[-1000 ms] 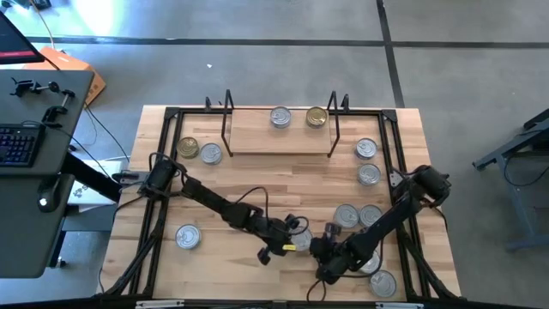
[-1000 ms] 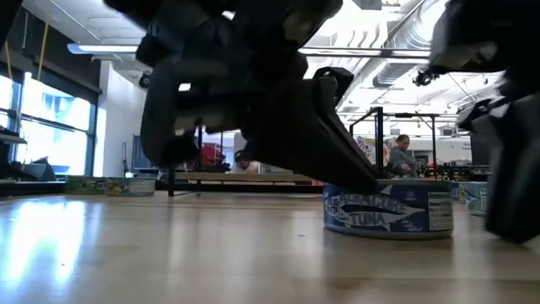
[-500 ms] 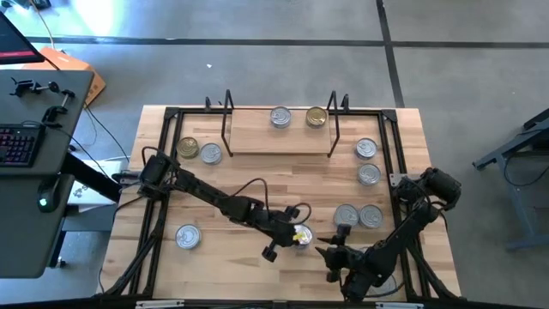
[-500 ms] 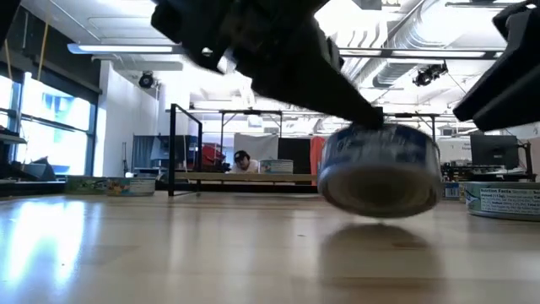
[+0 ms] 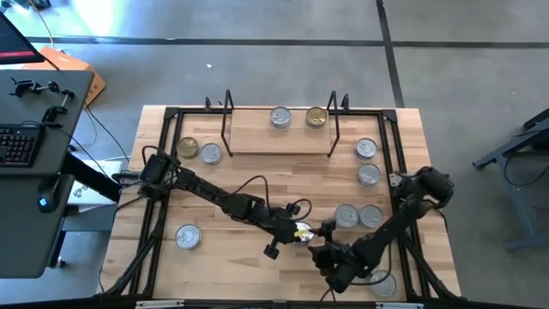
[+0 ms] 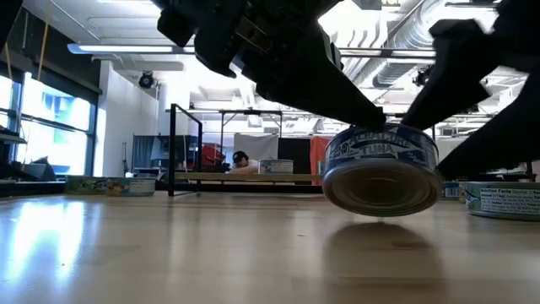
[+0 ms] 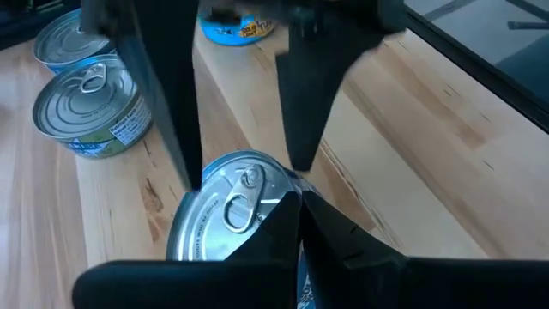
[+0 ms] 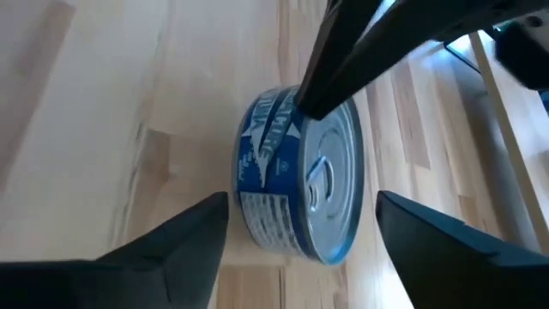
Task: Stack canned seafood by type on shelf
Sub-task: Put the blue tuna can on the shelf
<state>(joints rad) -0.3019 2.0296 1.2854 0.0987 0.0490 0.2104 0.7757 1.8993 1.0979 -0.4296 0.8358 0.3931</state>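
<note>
A blue-labelled tin of canned seafood [image 5: 303,232] with a silver pull-tab lid hangs just above the table's near middle, and my left gripper [image 5: 296,233] is shut on it. My right gripper [image 8: 300,202] is open. Its fingers [image 7: 300,112] stand on either side of the tin, apart from it, coming from the near right. The shelf [image 5: 279,137] stands at the far edge with a silver tin [image 5: 280,117] and a gold tin [image 5: 316,117] resting on its board. My left gripper pinches the tin's raised rim [image 8: 302,110] at the edge of the lid between its shut fingertips [image 6: 371,125]. The fingers slant down from the table's left. The tin [image 6: 381,169] hangs below them, clear of the table and tilted, its bottom turned toward the near edge.
Loose tins stand about the table: a gold one [image 5: 188,148] and a silver one [image 5: 211,154] far left, one near left [image 5: 187,235], several along the right side [image 5: 368,174], and one near the right corner [image 5: 382,283]. A black frame [image 5: 163,172] rims the tabletop.
My left gripper has risen with the tin, which stood flat on the table and now hangs clear and tilted. My right gripper drew back toward the near edge, then came back toward the tin.
</note>
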